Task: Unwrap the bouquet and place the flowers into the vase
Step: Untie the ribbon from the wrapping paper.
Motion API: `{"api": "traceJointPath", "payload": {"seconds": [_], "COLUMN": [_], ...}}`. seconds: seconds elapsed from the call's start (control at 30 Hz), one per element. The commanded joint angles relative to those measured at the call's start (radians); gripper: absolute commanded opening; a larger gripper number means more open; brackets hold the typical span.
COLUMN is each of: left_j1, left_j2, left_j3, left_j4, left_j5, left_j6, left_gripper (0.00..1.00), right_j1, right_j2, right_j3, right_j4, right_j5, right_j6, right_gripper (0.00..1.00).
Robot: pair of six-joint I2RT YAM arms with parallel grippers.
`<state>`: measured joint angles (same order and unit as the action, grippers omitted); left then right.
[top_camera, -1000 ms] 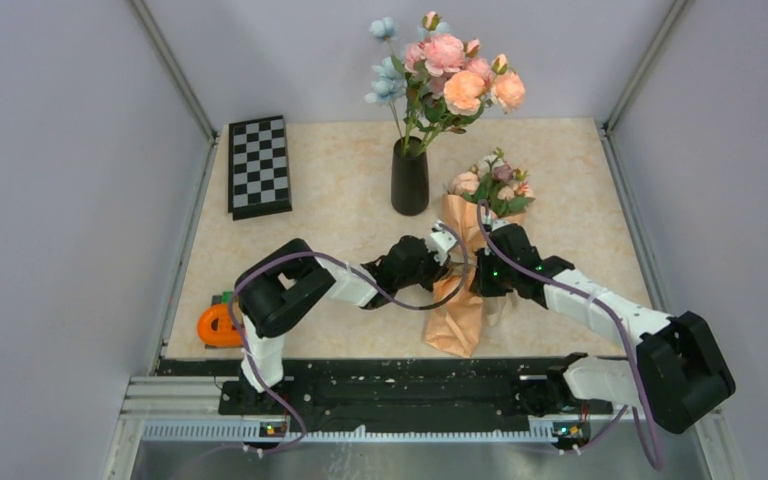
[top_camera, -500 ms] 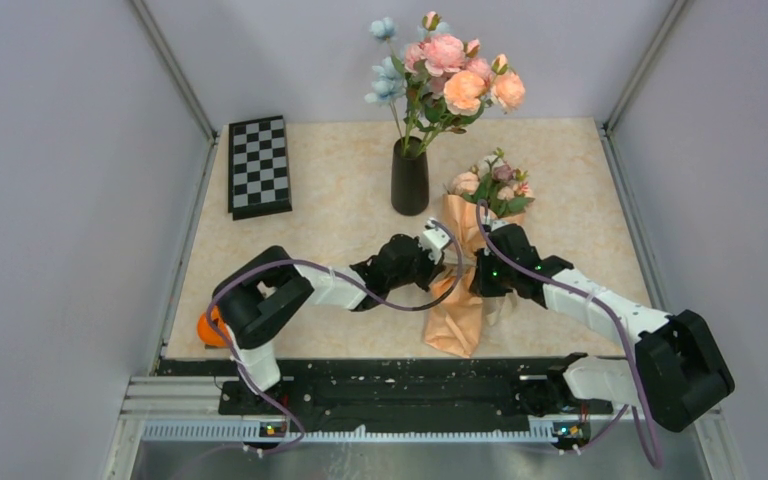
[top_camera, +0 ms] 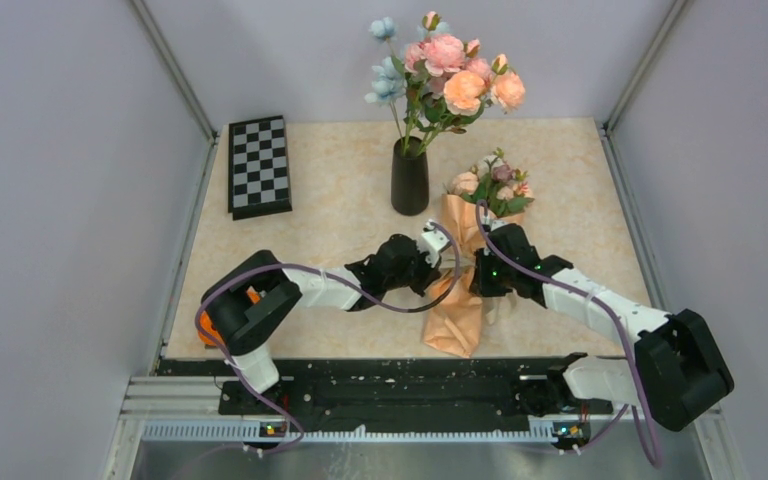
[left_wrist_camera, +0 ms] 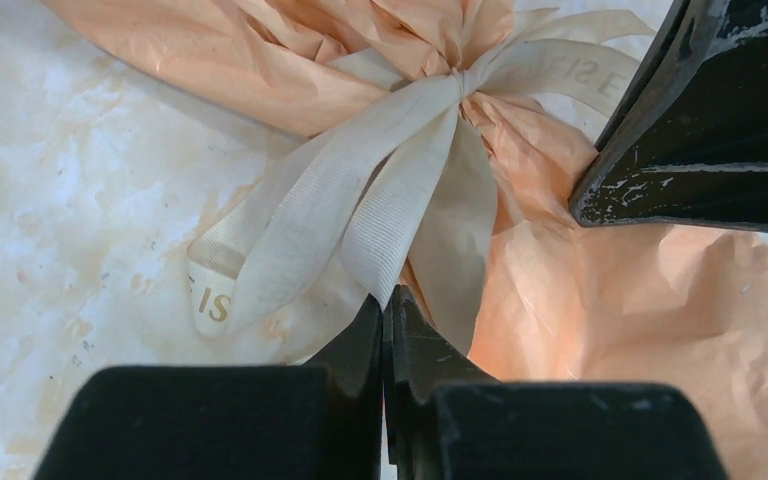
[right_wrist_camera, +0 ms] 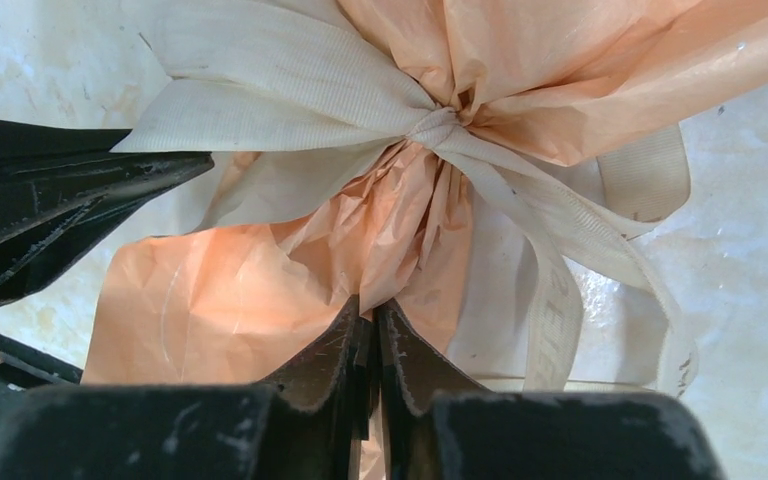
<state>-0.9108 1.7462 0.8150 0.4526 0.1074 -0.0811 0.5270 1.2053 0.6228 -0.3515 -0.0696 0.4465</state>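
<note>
At bouquet (top_camera: 452,322) waist: left fingers (left_wrist_camera: 358,345) closed on ribbon (left_wrist_camera: 400,190) strand, right fingers (right_wrist_camera: 335,345) closed on paper (right_wrist_camera: 210,300); contact hidden behind tips.

The paper of the bouquet (top_camera: 455,320) was rendered in peach-orange, its ribbon (left_wrist_camera: 400,170) in cream with printed lettering; the vase (top_camera: 410,182) was shown matte black, the board (top_camera: 259,165) checked black and white, the table (top_camera: 340,230) marbled cream

the bouquet (top_camera: 460,295) lies flat on the counter (top_camera: 330,190), its crinkled peach-orange paper cone tied at the waist with a cream ribbon (left_wrist_camera: 400,180) bow. the flowers (top_camera: 495,185), cream, pink and mauve, point toward the far edge, wrapped. the vase (top_camera: 410,185), slim and black, stands upright just left of them.
</note>
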Motion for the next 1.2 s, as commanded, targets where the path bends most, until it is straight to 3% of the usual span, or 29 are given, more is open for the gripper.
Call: {"api": "traceJointPath", "payload": {"seconds": [0.0, 0.13, 0.3, 0.7, 0.97, 1.17], "left_j1": [-0.003, -0.003, -0.002, 0.002, 0.021, 0.026], "left_j2": [-0.060, -0.060, -0.069, -0.149, -0.170, -0.177], "left_j3": [0.004, 0.009, 0.007, -0.042, -0.058, -0.063], "left_j4": [-0.048, -0.083, -0.135, -0.249, -0.297, -0.308], "left_j5": [-0.007, -0.015, -0.097, -0.252, -0.287, -0.287], "left_j6": [-0.026, -0.048, -0.091, -0.147, -0.162, -0.163], "left_gripper": [0.00, 0.00, 0.00, 0.00, 0.00, 0.00], "right_j1": [-0.002, -0.002, -0.004, -0.196, -0.200, -0.198], "right_j2": [-0.002, -0.033, -0.087, -0.124, -0.098, -0.086], "right_j3": [0.060, 0.107, 0.164, 0.027, -0.035, -0.074], "right_j4": [-0.017, -0.062, -0.165, -0.143, -0.120, -0.037], "right_j5": [-0.005, 0.009, 0.126, 0.108, 0.134, 0.061], "right_j6": [-0.002, 0.009, 0.046, 0.112, 0.097, 0.062], "right_gripper": [0.19, 0.42, 0.55, 0.56, 0.54, 0.54]}}
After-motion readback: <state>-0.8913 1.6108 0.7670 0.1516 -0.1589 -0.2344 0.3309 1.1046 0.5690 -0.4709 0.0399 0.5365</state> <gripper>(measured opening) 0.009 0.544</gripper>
